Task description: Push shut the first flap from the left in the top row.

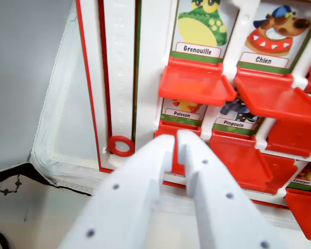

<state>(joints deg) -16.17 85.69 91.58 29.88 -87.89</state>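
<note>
Only one cam here, mounted on the wrist right behind the gripper (175, 139), whose white fingers fill the bottom middle. It looks forward and down at the game board (145, 62) from really close, so just a few red flaps and cards fit in.

Open room on the wrist view's left: the board's white side strip (119, 67) lies bare, only a small red ring (120, 146) at its near end. To the right it's crowded: raised red flaps jut out over the cards, the Grenouille flap (194, 83) and Chien flap (274, 93) side by side, narrow gap between them. The gripper (174, 140) tips sit just before the Poisson flap (176, 132), fingers nearly together.
</note>
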